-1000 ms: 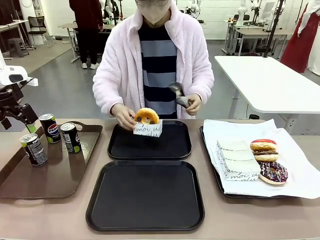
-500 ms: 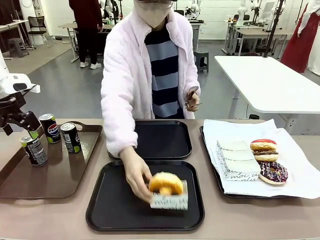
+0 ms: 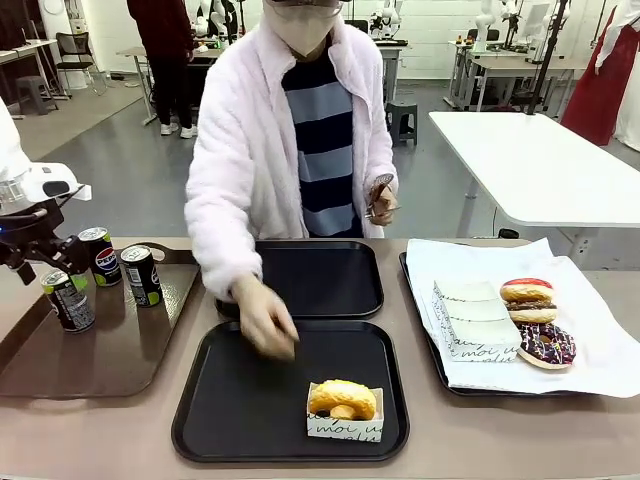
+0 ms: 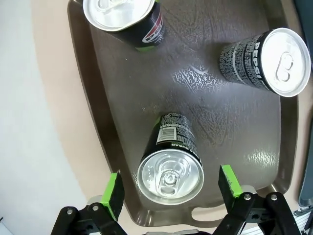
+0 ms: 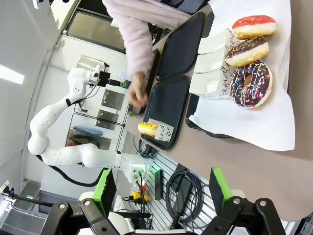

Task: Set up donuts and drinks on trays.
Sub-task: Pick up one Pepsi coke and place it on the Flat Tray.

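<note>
The left hand [image 4: 171, 188] hangs spread wide over the nearest soda can [image 4: 171, 166] on the brown tray [image 4: 93, 98]; if it comes down off-centre, a pad could tip the can against the rim. The right hand [image 5: 163, 191] is spread and empty. "PEPSI" reads on a farther can [image 4: 259, 58], and the box [image 3: 343, 430] under the yellow donut [image 3: 343, 397], on the near black tray [image 3: 230, 400], says "moi".

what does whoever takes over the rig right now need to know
Left gripper: fingers open just above the nearest can, nothing held.
Right gripper: fingers open, empty, away from the trays.
All three cans stand on the brown tray.
Done: one yellow donut in its box on the near black tray; the person's hand hovers over its far edge.
Left: far black tray has no donut; three donuts wait on the paper-lined tray; no can moved yet.
</note>
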### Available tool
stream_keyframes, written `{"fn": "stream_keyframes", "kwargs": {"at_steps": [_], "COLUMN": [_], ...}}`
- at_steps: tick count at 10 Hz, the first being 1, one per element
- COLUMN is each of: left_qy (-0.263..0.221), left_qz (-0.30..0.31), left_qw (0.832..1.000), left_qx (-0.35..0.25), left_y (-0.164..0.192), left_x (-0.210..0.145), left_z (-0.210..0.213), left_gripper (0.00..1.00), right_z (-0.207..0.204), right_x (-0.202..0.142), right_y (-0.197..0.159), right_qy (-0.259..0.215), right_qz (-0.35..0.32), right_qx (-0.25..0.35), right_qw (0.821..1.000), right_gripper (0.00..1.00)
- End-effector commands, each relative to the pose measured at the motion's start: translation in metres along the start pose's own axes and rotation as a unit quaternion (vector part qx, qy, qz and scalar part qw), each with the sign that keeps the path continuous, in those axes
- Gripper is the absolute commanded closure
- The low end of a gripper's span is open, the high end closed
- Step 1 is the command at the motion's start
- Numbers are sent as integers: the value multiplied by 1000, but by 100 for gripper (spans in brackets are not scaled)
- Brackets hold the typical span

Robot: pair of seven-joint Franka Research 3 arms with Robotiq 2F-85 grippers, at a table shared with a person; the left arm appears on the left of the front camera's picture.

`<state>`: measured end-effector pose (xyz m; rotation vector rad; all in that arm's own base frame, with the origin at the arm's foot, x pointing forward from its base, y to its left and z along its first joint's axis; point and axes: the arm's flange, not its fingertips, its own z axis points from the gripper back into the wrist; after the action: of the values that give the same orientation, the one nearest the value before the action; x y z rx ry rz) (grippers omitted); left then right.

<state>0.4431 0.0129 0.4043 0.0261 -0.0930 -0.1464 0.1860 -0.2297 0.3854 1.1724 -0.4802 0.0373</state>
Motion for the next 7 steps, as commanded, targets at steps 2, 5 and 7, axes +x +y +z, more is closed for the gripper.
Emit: {"fn": "stream_keyframes", "kwargs": {"at_steps": [2,5,7], "left_qy": [2,2,1], "left_qz": [22,22,23], "left_qw": [1000,1000,1000], "left_qx": [8,-7,-11], "left_y": [-4,-2,-2], "left_x": [9,11,10], "left_z": [-13,-14,-8], "left_gripper": [0,55,57], "right_z": [-2,-2,-2], "right_x": [-1,-1,-1], "right_y": [0,0,0], "right_qy": [-1,-1,-1], "right_qz": [7,7,7], "right_qx": [6,6,6], "right_qw": [1000,1000,1000], "right_gripper": [0,0,0]}}
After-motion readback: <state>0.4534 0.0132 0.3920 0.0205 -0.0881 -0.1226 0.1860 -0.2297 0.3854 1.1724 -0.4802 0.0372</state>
